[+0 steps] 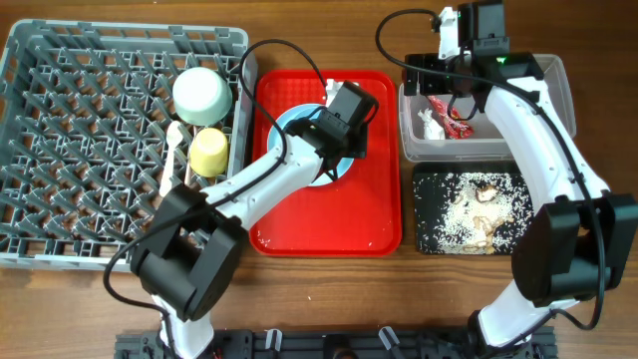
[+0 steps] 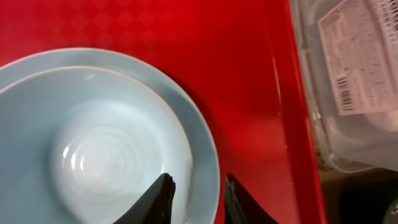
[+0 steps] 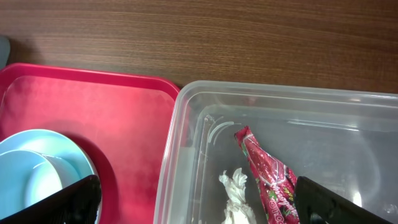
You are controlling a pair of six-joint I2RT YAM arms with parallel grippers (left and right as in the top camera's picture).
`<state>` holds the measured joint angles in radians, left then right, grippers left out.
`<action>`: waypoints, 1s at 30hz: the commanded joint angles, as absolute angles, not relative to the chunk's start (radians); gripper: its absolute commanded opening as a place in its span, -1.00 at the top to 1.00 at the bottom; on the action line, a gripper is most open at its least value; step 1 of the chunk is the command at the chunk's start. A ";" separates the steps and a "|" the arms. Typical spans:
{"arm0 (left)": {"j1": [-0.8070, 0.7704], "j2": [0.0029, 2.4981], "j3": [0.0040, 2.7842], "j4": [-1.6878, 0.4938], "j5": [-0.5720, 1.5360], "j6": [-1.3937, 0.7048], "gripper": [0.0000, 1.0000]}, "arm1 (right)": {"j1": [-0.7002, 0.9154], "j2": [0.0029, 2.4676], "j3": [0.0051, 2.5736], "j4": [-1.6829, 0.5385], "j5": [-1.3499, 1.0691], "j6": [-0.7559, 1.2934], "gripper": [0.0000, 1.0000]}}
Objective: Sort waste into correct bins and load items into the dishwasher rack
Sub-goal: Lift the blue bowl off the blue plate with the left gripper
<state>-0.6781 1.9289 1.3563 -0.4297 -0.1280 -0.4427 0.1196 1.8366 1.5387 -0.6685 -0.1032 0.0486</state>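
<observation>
Narrowed with the left gripper (image 2: 198, 200) astride the stacked rims of pale bowl (image 2: 93, 155) and blue plate (image 2: 203, 155) on the red tray (image 2: 249, 62), grip unclear. Spread wide with the right gripper (image 3: 199, 208), over the clear tub (image 3: 174, 143) containing red wrapper (image 3: 267, 174) and paper scrap (image 3: 236, 193).

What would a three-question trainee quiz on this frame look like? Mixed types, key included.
1. True or false: the red wrapper lies in the clear tub.
2. What is in the black tray? A) liquid B) food crumbs C) nothing
3. Fill in: the bowl on the red tray sits on a pale blue ___.

Key: 1 true. 2 B. 3 plate.
</observation>
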 commanded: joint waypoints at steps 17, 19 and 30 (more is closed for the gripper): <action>-0.677 1.981 1.352 -0.487 -0.159 -0.422 0.57 | 0.123 1.844 1.542 -0.666 -0.094 0.055 -0.99; -0.677 1.981 1.352 -0.490 -0.159 -0.422 0.57 | 0.123 1.844 1.542 -0.666 -0.094 0.055 -0.99; -0.677 2.018 1.352 -0.509 -0.160 -0.423 0.71 | 0.123 1.844 1.542 -0.666 -0.094 0.055 -0.99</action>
